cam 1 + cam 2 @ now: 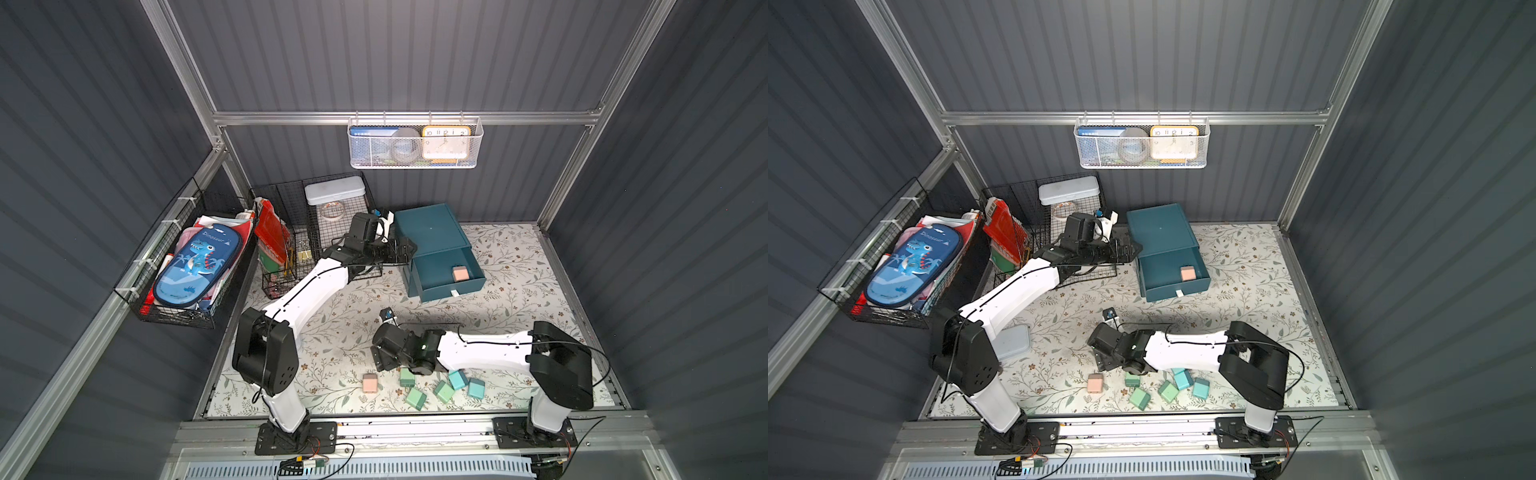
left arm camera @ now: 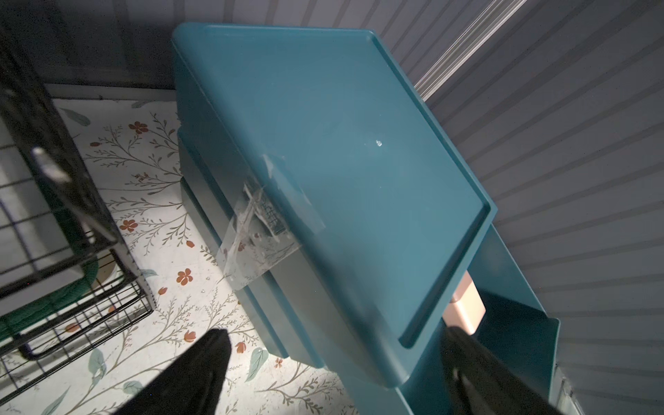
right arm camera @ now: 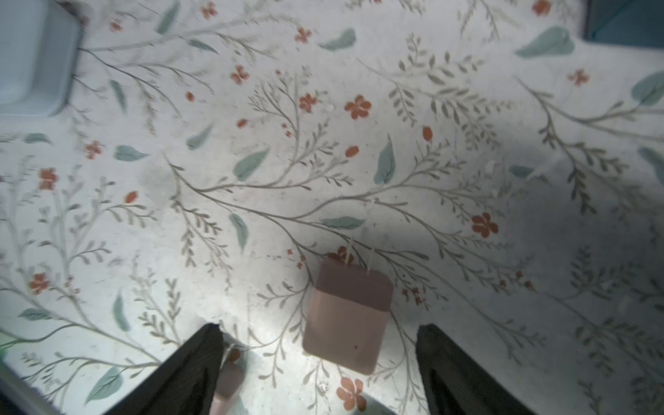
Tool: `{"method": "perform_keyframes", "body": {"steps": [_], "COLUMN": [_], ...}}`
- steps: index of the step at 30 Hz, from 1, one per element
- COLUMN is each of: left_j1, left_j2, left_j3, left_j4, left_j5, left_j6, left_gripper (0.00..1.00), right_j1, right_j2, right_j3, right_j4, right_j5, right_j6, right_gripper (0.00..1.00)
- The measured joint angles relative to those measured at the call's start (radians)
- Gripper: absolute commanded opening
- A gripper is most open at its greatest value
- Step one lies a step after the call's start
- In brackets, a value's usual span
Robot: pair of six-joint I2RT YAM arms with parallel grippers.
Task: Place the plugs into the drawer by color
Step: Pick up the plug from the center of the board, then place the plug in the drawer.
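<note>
The dark teal drawer (image 1: pixel 428 232) cabinet stands at the back, with one drawer pulled out just under its top. A pink plug (image 1: pixel 460 273) lies inside that drawer, also seen in the left wrist view as the pink plug (image 2: pixel 465 309). My left gripper (image 2: pixel 336 330) is open beside the cabinet's near corner, holding nothing. Another pink plug (image 3: pixel 346 316) lies on the mat between the fingers of my open right gripper (image 3: pixel 319 327), untouched. A second pink shape (image 3: pixel 230 377) peeks out beside one finger. Green plugs (image 1: pixel 416 398) and blue plugs (image 1: pixel 476 388) lie scattered near the front edge.
Black wire baskets (image 1: pixel 332 216) stand left of the cabinet, close behind my left arm. A pale blue tray (image 1: pixel 1013 340) lies on the flowered mat (image 1: pixel 519 270) under the left arm. A white mesh basket (image 1: pixel 415 143) hangs on the back wall.
</note>
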State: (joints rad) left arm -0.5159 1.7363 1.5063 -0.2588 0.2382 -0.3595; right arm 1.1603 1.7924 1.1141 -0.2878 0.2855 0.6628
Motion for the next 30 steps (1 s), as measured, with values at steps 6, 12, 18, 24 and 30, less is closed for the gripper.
{"method": "perform_keyframes", "body": {"steps": [6,12,18,24,30], "left_j1": [0.002,0.002,0.002,0.002,0.002], "left_j2": [-0.002,-0.002,-0.002,-0.002,-0.002], "left_j3": [-0.009,-0.011,-0.011,-0.011,-0.011], "left_j4": [-0.003,-0.004,-0.004,-0.004,-0.003], "left_j5": [0.0,0.0,0.0,0.0,0.003], "left_j6": [-0.003,-0.003,-0.003,-0.002,-0.003], "left_gripper": [0.97,0.97,0.97,0.97,0.96], "right_j1": [-0.024,-0.039,-0.03,0.002,-0.174], "right_j2": [0.086,0.116,0.074,-0.222,-0.467], "right_j3": [0.041,0.079,0.084,0.145,0.363], "right_j4": [-0.07,-0.095,-0.151,-0.288,-0.363], "right_j5": [-0.008,-0.03,-0.01,0.083,0.142], "right_j6": [0.073,0.085,0.075,0.006,-0.143], "right_gripper": [0.76,0.38,0.25,0.23,0.22]}}
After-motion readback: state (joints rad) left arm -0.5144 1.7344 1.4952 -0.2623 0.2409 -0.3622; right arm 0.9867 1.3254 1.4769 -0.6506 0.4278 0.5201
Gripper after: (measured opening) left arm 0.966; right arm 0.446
